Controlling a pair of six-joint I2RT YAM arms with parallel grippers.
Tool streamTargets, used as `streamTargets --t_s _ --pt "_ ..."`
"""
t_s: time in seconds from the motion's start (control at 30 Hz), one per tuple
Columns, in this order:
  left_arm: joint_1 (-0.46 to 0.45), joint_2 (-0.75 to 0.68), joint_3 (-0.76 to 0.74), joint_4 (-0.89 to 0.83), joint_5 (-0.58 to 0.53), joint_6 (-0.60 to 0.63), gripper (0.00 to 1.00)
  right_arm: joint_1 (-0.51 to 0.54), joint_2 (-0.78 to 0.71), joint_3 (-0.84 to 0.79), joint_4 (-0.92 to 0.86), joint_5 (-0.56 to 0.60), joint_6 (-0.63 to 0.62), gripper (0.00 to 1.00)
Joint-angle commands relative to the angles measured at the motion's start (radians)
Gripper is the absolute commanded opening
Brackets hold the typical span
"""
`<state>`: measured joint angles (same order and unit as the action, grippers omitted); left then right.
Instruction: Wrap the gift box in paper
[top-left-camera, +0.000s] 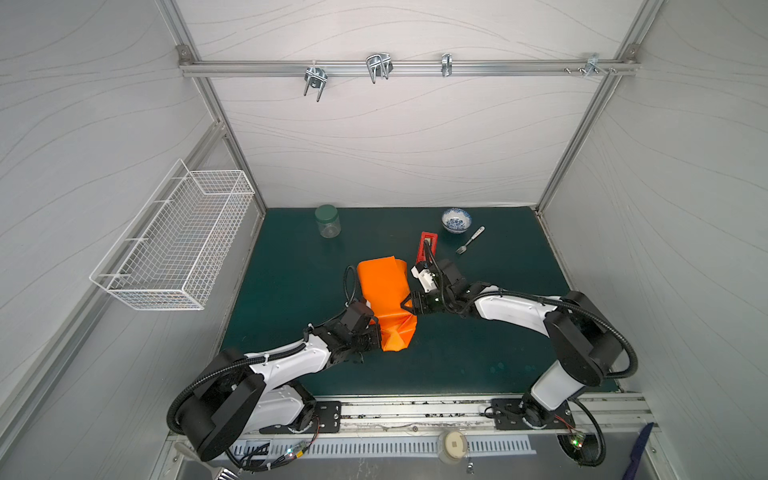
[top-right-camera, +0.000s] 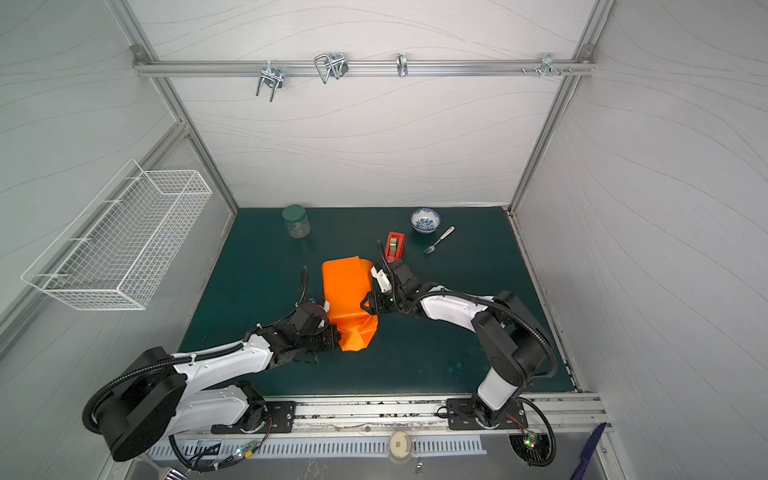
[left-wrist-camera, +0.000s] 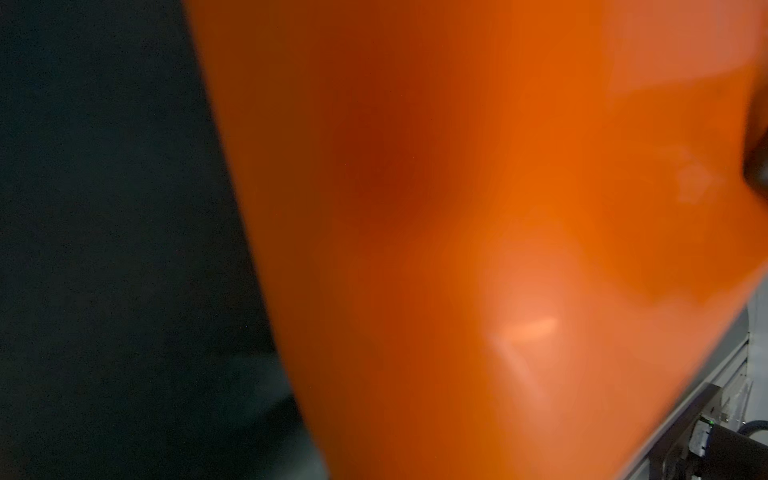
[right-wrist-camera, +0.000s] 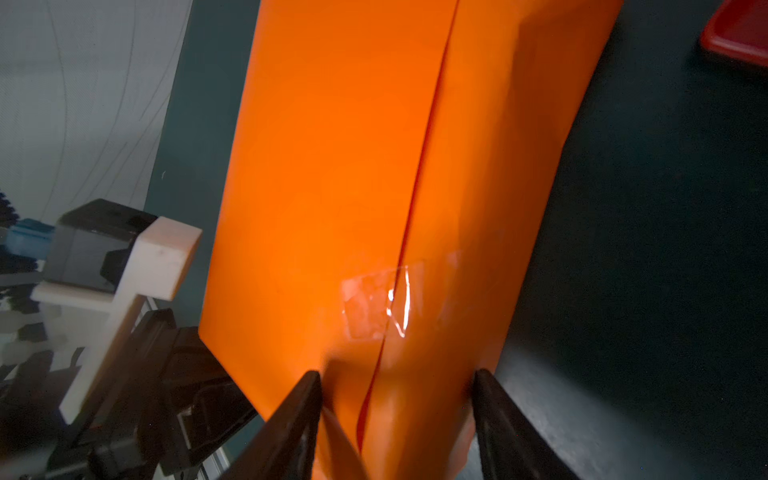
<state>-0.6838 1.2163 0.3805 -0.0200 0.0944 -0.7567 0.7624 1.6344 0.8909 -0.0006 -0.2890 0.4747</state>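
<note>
- Two grippers flank the paper (top-left-camera: 380, 286), which lies mid-way on the green mat (top-left-camera: 478, 332), wrapped over the gift box, so the box itself is hidden
- left gripper (top-left-camera: 376, 332), closed tight, sits at the crumpled near end, probably pinning that fold
- right gripper (right-wrist-camera: 395, 374), jaws half apart, straddles the seam (right-wrist-camera: 424, 166) below the clear tape (right-wrist-camera: 374, 303), likely steadying it

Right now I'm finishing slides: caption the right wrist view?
Right claw straddles the taped seam of the orange paper; clear tape bridges the overlap, red tape dispenser at frame edge.
</note>
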Motion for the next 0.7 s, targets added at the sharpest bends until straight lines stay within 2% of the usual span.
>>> streamTargets --t_s 0.0,0.13,0.4,0.67 --pt "-0.005 0.007 0.018 0.036 -0.052 0.023 0.0 0.002 0.022 0.0 -0.048 0.015 -0.01 0.59" --pt "-0.006 -0.03 0.006 0.044 -0.031 0.021 0.02 0.003 0.023 0.003 -0.049 0.017 -0.01 0.59" --pt "-0.017 -0.209 -0.05 0.086 0.005 -0.021 0.09 0.004 0.027 0.005 -0.051 0.017 -0.011 0.59" --pt "-0.024 -0.14 -0.008 0.132 0.006 0.01 0.05 0.004 0.027 0.002 -0.049 0.016 -0.009 0.59"
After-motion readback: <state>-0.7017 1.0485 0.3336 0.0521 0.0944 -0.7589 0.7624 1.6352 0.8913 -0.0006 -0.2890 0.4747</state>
